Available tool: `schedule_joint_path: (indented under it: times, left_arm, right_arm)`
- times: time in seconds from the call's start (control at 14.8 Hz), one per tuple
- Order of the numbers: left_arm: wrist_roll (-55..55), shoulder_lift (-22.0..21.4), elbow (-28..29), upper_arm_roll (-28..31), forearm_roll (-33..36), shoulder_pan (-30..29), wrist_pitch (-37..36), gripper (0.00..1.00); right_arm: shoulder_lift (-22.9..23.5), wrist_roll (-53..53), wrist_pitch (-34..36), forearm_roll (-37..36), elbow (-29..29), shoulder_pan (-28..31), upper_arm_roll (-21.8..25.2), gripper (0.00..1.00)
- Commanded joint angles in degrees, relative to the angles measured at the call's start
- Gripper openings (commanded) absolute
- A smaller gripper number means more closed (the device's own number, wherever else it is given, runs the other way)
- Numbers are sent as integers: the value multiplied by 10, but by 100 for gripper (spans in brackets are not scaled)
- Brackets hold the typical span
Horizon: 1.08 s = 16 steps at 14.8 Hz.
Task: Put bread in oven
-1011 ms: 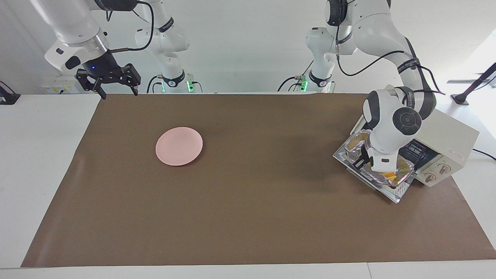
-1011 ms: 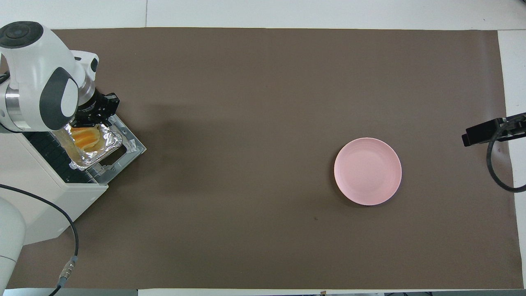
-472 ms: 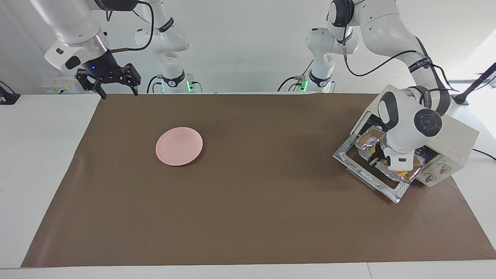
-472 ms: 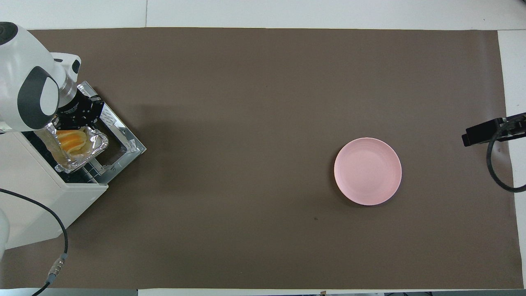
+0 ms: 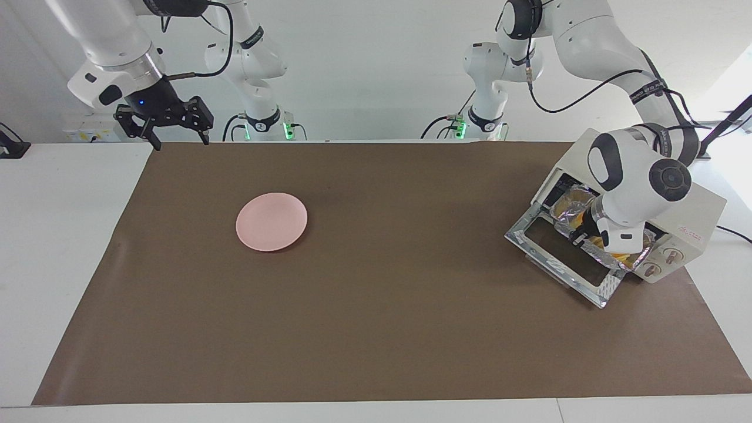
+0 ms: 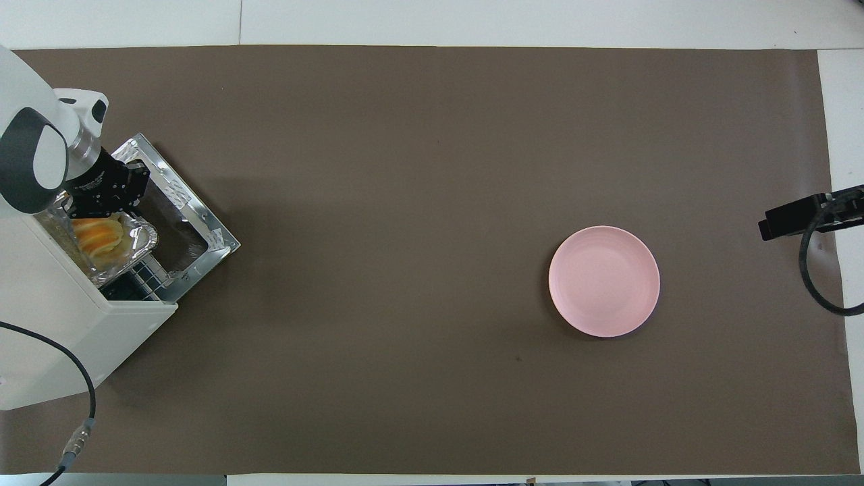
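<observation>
Now the loading step: at the frame's right side, the left gripper (image 6: 111, 202), clamped on the foil tray (image 6: 138, 244), has the bread (image 6: 96, 236) at the oven (image 6: 74, 324) mouth; next, release and withdraw; the right gripper (image 5: 176, 136) waits wide, upper left.

This is a robotics lab, not a kitchen. Two white robot arms (image 5: 593, 41) are bolted at one edge of a white worktop (image 5: 64, 235) covered with plain brown paper (image 5: 382, 305). The walls are bare and white, cables trail about, and a lone toaster oven (image 5: 681, 217) and pink plate (image 5: 271, 221) serve as props.
</observation>
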State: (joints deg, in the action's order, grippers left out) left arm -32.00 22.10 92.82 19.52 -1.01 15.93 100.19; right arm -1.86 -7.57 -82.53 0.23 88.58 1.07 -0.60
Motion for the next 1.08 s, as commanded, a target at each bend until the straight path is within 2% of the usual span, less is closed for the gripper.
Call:
schedule_joint_path:
  times: [0.0,1.01]
  left_arm:
    - [20,-16,12,12,-5,-1,-14,0]
    - [-8,-40,61,12,-6,9,-5,0]
  right_arm:
    - [-14,5,5,6,12,5,-4,100]
    - [-14,5,6,6,12,5,-4,100]
